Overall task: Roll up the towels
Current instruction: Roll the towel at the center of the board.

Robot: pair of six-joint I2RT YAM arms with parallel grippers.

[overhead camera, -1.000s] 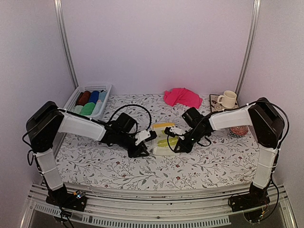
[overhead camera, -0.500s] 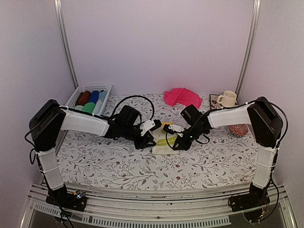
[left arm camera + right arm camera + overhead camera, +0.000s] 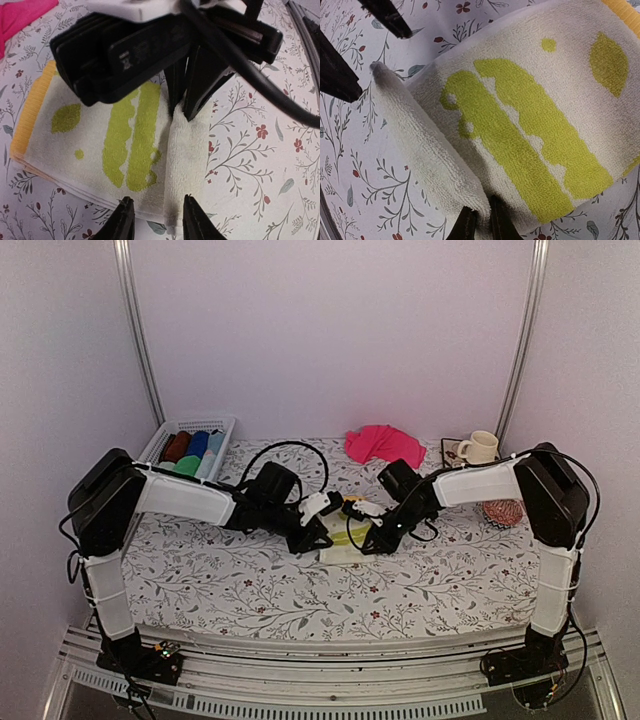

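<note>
The lime-yellow patterned towel (image 3: 342, 542) lies folded on the table, its white edge turned over into a narrow roll (image 3: 187, 150). My right gripper (image 3: 482, 226) is shut on one end of that rolled edge (image 3: 420, 150). My left gripper (image 3: 157, 221) stands at the opposite end, jaws apart on either side of the roll and not pinching it. Seen from above, the left gripper (image 3: 316, 532) and the right gripper (image 3: 366, 538) face each other across the towel. The hot pink towel (image 3: 384, 445) lies crumpled at the back, away from both arms.
A white basket (image 3: 160, 443) with several coloured cloth rolls stands at the back left. A cream mug (image 3: 480, 448) sits on a coaster at the back right, with a round red-orange woven pad (image 3: 503, 513) in front of it near the right arm.
The left gripper has moved up and a little toward the back, while the right gripper has barely moved. Less of the flat towel shows now.
</note>
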